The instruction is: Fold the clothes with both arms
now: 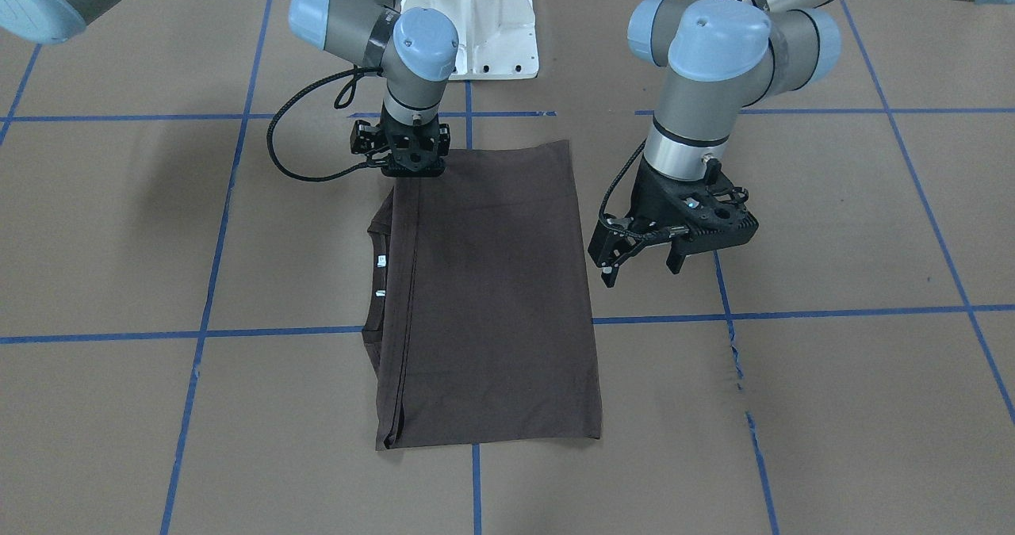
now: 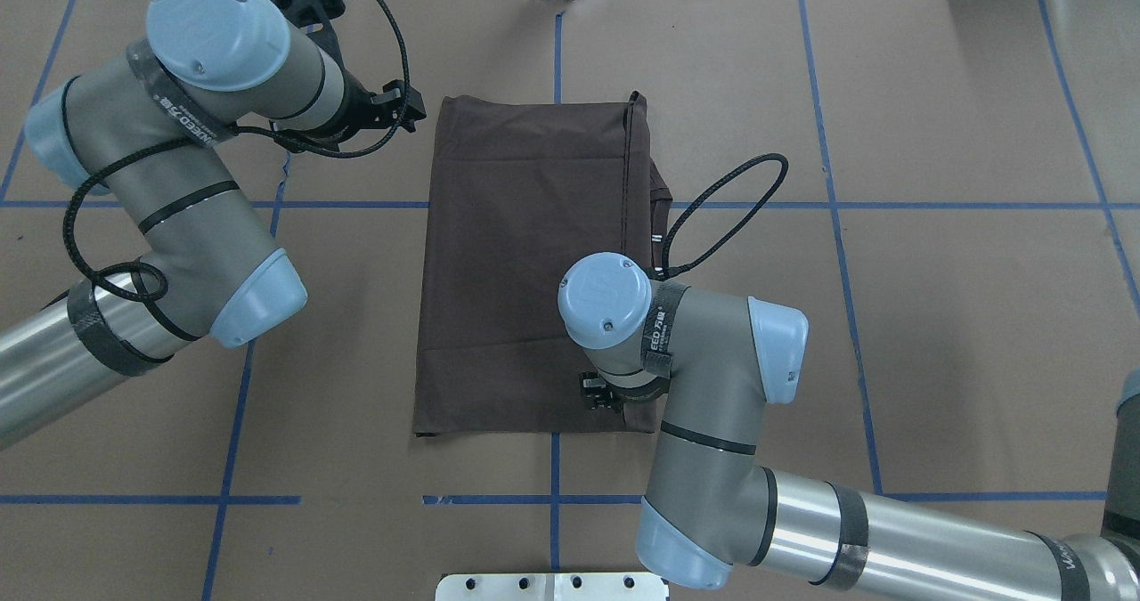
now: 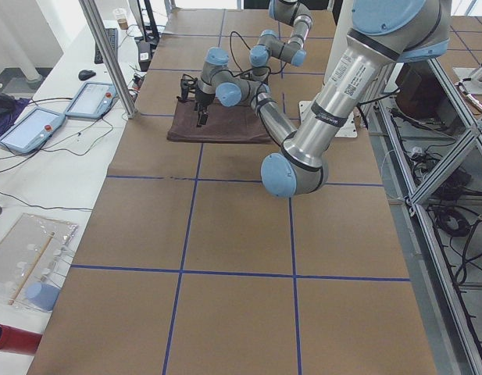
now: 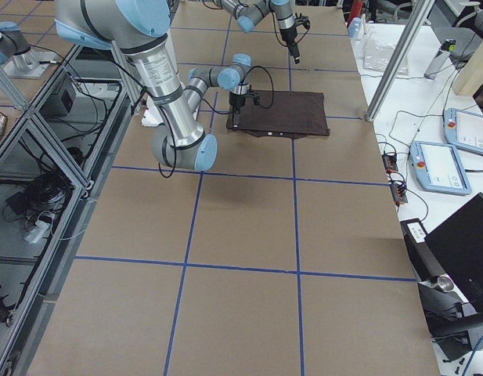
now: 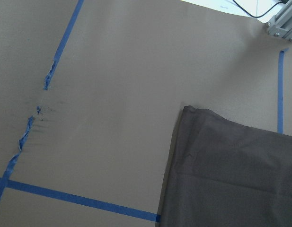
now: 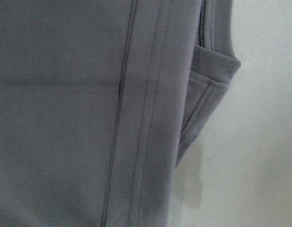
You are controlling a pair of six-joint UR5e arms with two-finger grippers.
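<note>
While brown paper-covered table [image 1: 833, 408] with blue tape grid [image 1: 793, 311] is carrying folded dark brown T-shirt [image 1: 492, 297] at centre, 2 teach pendants [image 4: 433, 166] are lying on side bench. Right arm [image 1: 412, 51] is pointing straight down, right gripper [image 1: 412, 166] sitting over shirt corner nearest robot base; fingers hidden, so grip cannot be told. Left arm [image 1: 714, 51] is hovering just beside shirt's opposite long edge, left gripper [image 1: 642, 273] tilted, fingers spread, holding nothing.

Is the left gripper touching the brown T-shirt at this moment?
Apart. The overhead view shows a strip of bare table between the left gripper and the near edge of the T-shirt.
</note>
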